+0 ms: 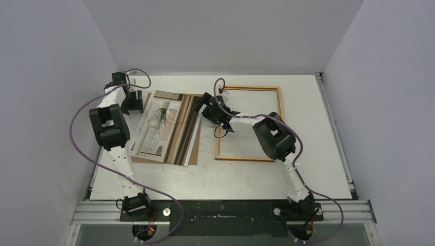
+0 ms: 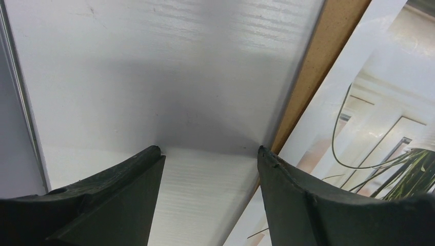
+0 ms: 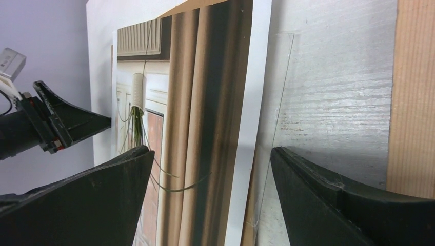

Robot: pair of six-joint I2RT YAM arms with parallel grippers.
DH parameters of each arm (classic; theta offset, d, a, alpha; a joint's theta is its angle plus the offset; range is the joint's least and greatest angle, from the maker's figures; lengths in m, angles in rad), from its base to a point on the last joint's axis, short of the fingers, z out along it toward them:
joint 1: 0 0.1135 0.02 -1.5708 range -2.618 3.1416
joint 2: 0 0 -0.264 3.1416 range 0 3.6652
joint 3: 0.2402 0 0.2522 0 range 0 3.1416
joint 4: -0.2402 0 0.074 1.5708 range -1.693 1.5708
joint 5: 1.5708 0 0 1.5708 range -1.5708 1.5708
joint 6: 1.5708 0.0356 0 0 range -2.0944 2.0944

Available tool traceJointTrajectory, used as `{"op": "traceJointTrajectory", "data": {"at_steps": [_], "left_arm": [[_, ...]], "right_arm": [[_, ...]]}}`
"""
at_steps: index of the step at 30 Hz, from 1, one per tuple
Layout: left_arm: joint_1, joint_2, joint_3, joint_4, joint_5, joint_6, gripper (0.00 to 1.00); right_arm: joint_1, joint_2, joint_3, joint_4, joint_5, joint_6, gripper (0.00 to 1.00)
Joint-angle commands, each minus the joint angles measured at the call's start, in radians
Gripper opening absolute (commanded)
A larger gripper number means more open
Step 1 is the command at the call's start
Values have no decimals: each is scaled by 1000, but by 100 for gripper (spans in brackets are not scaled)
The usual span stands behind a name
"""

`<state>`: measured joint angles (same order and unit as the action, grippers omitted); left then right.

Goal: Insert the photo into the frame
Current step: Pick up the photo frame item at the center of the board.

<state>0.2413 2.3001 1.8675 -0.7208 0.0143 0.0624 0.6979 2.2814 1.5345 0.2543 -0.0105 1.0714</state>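
The photo [image 1: 163, 127] lies face up on a brown backing sheet [image 1: 194, 154], left of centre. The empty wooden frame [image 1: 248, 158] lies flat to its right. My left gripper [image 1: 134, 102] stands open at the photo's far left edge. In the left wrist view the gripper [image 2: 209, 151] spans bare table, its right finger [image 2: 287, 189] beside the backing's edge [image 2: 318, 66], the photo [image 2: 369, 102] further right. My right gripper [image 1: 204, 107] is open at the photo's right edge. In the right wrist view the gripper [image 3: 210, 151] straddles the photo's white border [image 3: 251, 128]; the frame's side [image 3: 413, 92] lies to the right.
A thin clear sheet's edge [image 3: 279, 102] shows on the table between the backing and the frame. The left gripper [image 3: 66, 123] shows across the photo in the right wrist view. Grey walls enclose the table on three sides. A purple cable [image 1: 77, 118] loops beside the left arm.
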Motion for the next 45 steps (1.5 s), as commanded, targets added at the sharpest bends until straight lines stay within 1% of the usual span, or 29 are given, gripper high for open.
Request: {"op": "traceJointTrajectory", "data": {"at_steps": [1,4,7,9,12,15,21,25,30,34,45], "left_arm": [[-13,-16,-45,-7,20,14,65],[-13,-22,-61,0,26,19,65],[-12,-30,-68,0,31,19,64],[-11,-37,-71,2,33,23,64],[-11,-38,-62,-4,33,26,63],[-13,-35,-56,-8,33,25,63],[-13,-30,-57,-8,24,24,63],[-13,-30,-61,-7,24,24,63],[-13,-29,-66,-8,36,25,63],[-14,-31,-74,-8,42,24,63],[-14,-18,-85,-1,55,18,63]], "right_arm": [[15,-34,-62,104,-112,77,88],[16,-60,-58,88,-93,58,88],[13,-95,-31,-36,20,-20,89],[13,-82,30,-138,100,-83,89],[15,-30,168,-296,193,-163,90],[19,18,266,-384,262,-202,90],[12,87,348,-447,309,-222,90],[15,148,450,-532,356,-237,91],[46,218,568,-613,430,-253,91],[63,272,654,-686,444,-237,92],[106,279,600,-685,415,-135,91]]}}
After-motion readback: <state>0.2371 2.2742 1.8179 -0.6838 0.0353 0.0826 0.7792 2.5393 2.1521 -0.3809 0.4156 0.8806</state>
